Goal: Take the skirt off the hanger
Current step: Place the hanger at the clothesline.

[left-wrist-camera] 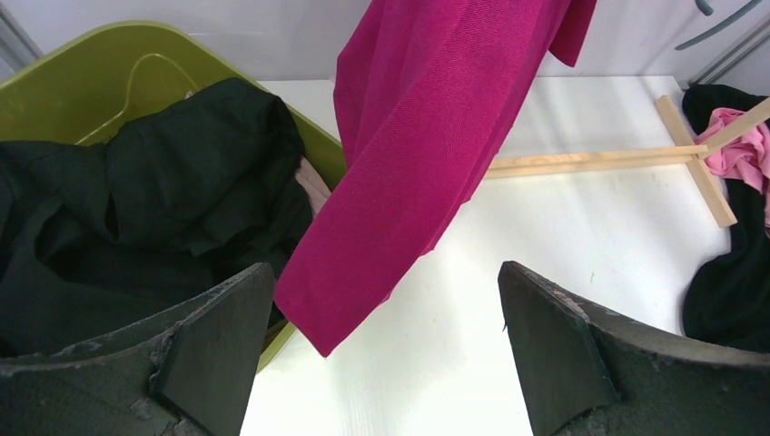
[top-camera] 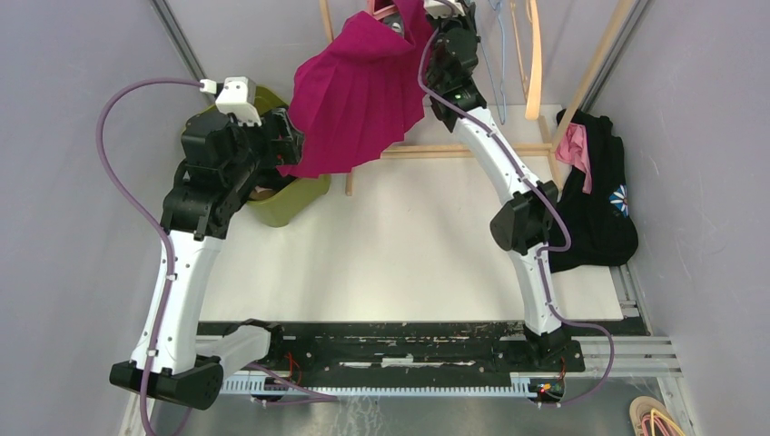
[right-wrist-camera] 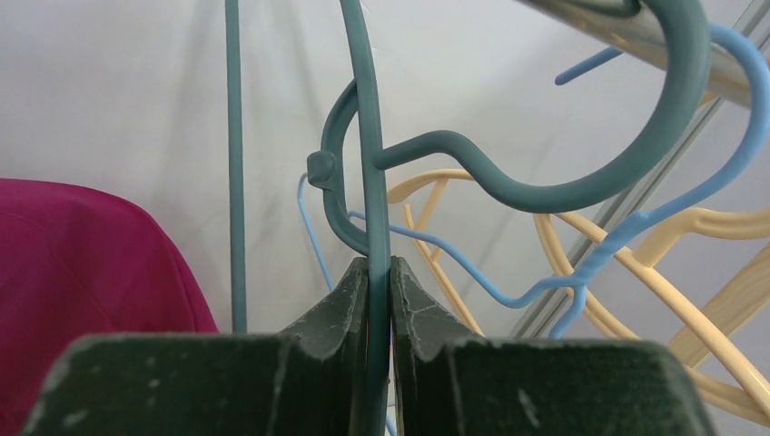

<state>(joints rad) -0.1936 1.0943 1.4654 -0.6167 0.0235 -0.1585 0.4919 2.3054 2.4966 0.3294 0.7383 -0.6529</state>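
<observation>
right gripper (right-wrist-camera: 379,265) clamped on hanger (right-wrist-camera: 370,182) wire | left gripper (left-wrist-camera: 383,272) spread wide, empty; skirt (left-wrist-camera: 427,136) hem hangs between its fingers (left-wrist-camera: 218,336) | skirt likely soft, light, floppy; pinch that hem corner

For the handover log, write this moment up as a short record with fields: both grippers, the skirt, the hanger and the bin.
left gripper: open, beside the green bin
right gripper: shut on the teal hanger
magenta skirt: hangs with its top up by the right gripper, its lower corner between the left jaws
green bin: holds black clothes
skirt's hold on the hanger: hidden
</observation>
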